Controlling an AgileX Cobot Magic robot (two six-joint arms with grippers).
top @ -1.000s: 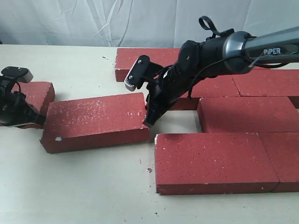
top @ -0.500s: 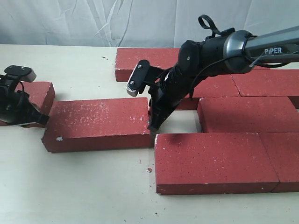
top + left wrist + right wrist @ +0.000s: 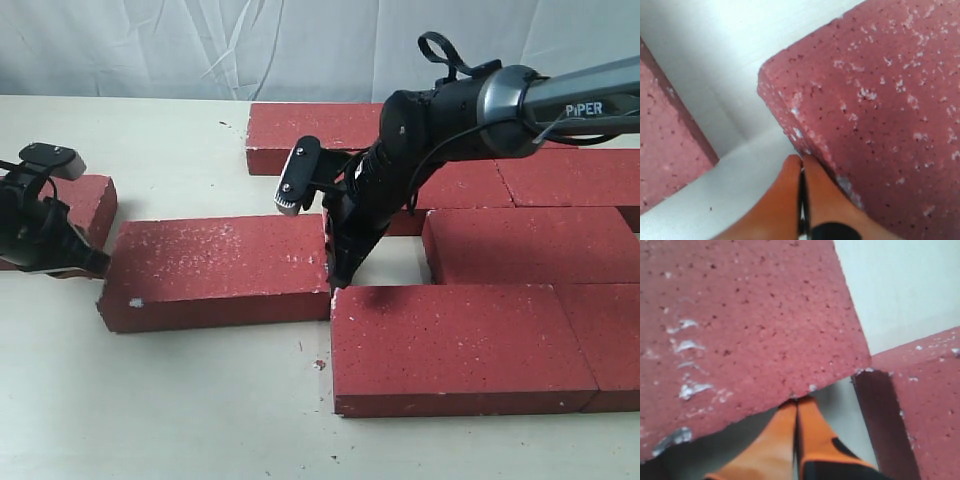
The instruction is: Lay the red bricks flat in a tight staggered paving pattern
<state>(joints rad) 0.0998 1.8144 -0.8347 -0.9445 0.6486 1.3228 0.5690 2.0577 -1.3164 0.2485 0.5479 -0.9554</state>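
Left fingers (image 3: pixel 782 200) pressed together | right fingers (image 3: pixel 817 432) pressed together | both at ends of red brick (image 3: pixel 215 268)

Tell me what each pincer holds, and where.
Nothing. Left pincer and right pincer are shut, empty, tips at opposite ends of one dark-red rectangular paver brick.

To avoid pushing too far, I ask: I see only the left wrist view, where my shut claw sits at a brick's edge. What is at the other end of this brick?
Observer: The right claw, shut, stands at that end of the brick.
Operator: Is that end near the laid bricks?
Observer: Its lower corner in the exterior view seems to touch the front brick.
Operator: And the row behind?
Observer: Bare table lies between it and the middle-row brick.
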